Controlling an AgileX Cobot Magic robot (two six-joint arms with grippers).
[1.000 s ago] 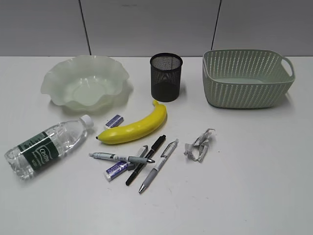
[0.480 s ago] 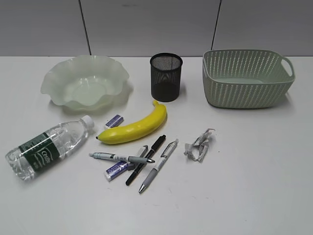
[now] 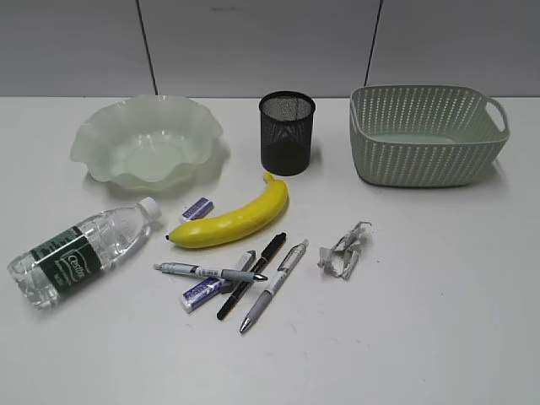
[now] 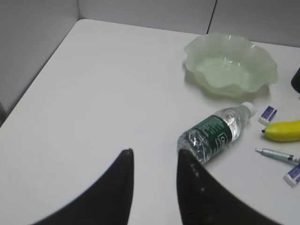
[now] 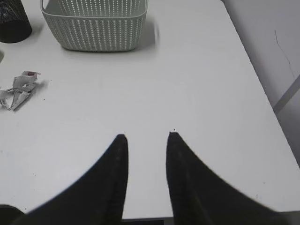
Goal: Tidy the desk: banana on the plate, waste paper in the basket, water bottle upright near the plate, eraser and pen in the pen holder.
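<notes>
The banana [image 3: 232, 221] lies mid-desk, with the plate [image 3: 91, 142] behind it on the left. The water bottle [image 3: 80, 251] lies on its side at the left. Two erasers [image 3: 197, 208] [image 3: 200, 294] and three pens [image 3: 251, 275] lie beside the banana. The waste paper [image 3: 344, 251] sits to their right. At the back stand the pen holder [image 3: 287, 133] and the basket [image 3: 426, 135]. My left gripper [image 4: 154, 157] is open and empty, just left of the bottle [image 4: 215, 133]. My right gripper [image 5: 147, 136] is open over bare desk, the waste paper [image 5: 18, 89] far to its left.
Neither arm shows in the exterior view. In the left wrist view a grey wall [image 4: 33, 42] borders the desk's left edge. In the right wrist view the desk's right edge [image 5: 262, 108] and front edge are close to the gripper.
The water bottle has rocked slightly where it lies. Nothing else has moved.
</notes>
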